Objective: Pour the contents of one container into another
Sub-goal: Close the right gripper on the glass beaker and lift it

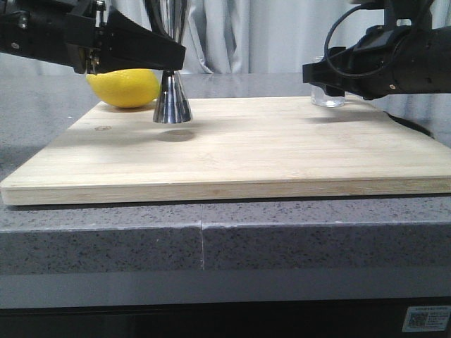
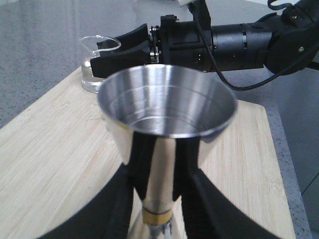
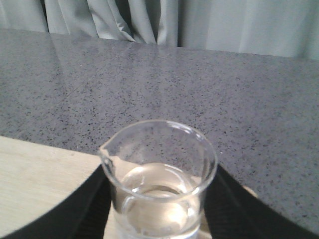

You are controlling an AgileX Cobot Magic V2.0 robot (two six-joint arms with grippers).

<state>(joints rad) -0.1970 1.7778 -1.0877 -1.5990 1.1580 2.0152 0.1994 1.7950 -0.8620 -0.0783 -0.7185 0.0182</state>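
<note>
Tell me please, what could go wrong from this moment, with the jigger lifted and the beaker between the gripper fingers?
1. The jigger hangs above the cutting board, held only at its narrow waist by the left gripper; it could tilt or slip while liquid goes in.
2. The beaker holds clear liquid and sits at the board's far corner; the right gripper could nudge it off the edge or spill it when lifting.
3. The lemon lies close behind the jigger and could be bumped.

1 jigger, 1 beaker, 1 lemon, 1 board, 2 arms.
</note>
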